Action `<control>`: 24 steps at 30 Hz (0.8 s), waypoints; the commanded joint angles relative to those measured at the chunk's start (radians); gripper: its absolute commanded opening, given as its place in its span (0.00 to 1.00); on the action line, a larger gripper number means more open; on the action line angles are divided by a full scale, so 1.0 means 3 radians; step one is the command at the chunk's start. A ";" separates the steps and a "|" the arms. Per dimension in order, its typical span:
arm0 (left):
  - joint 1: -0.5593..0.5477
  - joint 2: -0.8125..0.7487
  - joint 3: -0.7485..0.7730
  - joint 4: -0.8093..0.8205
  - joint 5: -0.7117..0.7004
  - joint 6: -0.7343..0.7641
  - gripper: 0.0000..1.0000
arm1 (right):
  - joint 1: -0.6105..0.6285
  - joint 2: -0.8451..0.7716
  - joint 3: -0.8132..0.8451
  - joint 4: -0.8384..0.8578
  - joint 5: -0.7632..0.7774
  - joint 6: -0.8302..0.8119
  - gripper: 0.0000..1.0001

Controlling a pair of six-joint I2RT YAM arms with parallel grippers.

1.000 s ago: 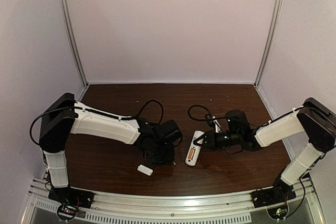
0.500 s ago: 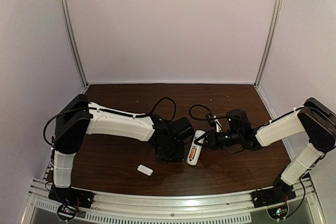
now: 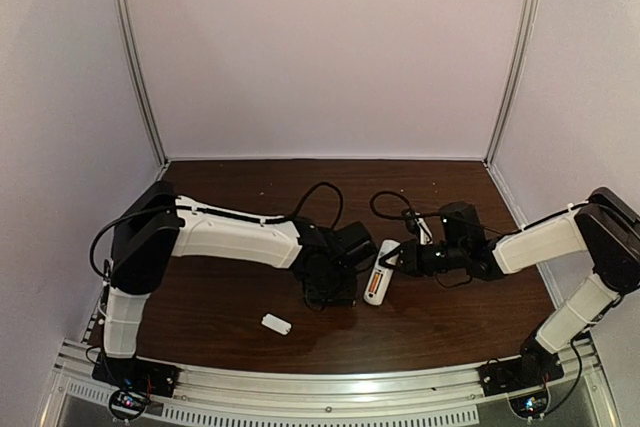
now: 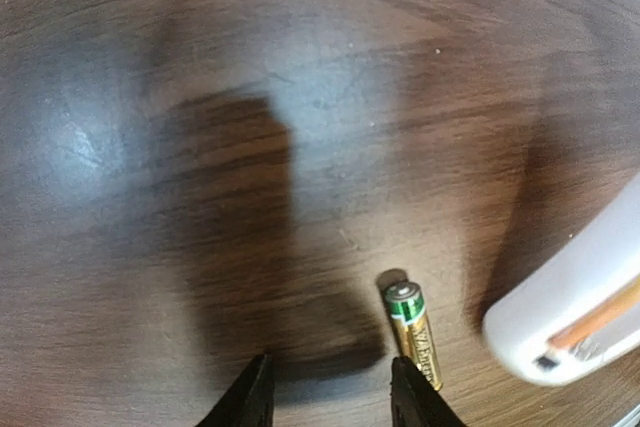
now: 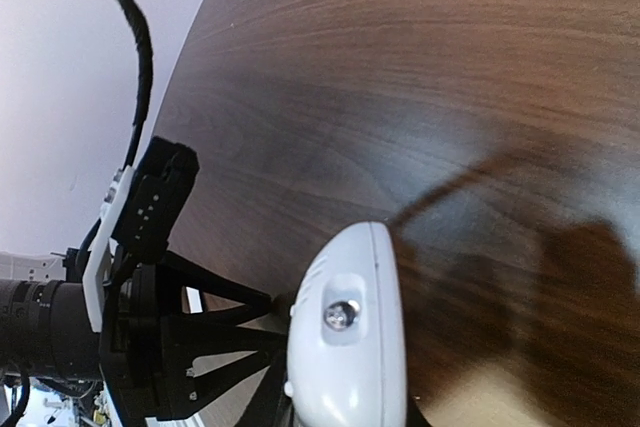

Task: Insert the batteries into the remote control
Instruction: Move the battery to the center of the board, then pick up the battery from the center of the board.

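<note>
Batteries first: the golden-brass battery (image 4: 413, 330) is seen flat on the dark wooden worktop (image 4: 200, 97), just beside the fingertip (image 4: 415, 407) on the view's right of the left tool (image 4: 330, 392), outside the gap rather than within it. Its long axis is laid nearly parallel to the fingers, green-capped end pointed away. The left tool is spread and empty, and that arm is clearly the nearer. A slight sideways shift is judged needed before closing. The remote control (image 4: 545, 297) is pinched by the right tool (image 3: 400, 259), with the orange battery (image 4: 600, 314) seated in its open bay.
</note>
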 commanded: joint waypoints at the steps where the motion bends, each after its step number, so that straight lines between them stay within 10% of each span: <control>1: -0.0004 -0.0172 -0.0255 0.0189 -0.0099 0.0029 0.44 | -0.0107 -0.0048 0.0139 -0.0332 0.0290 -0.0295 0.00; 15: -0.0021 -0.0007 -0.0119 0.0564 -0.0041 0.0058 0.45 | -0.0137 0.0007 0.0140 -0.0296 0.0189 -0.0270 0.00; 24: -0.0052 0.0355 0.0155 0.0033 0.0016 0.0139 0.28 | -0.0267 -0.0156 0.0094 -0.0414 0.0148 -0.0298 0.00</control>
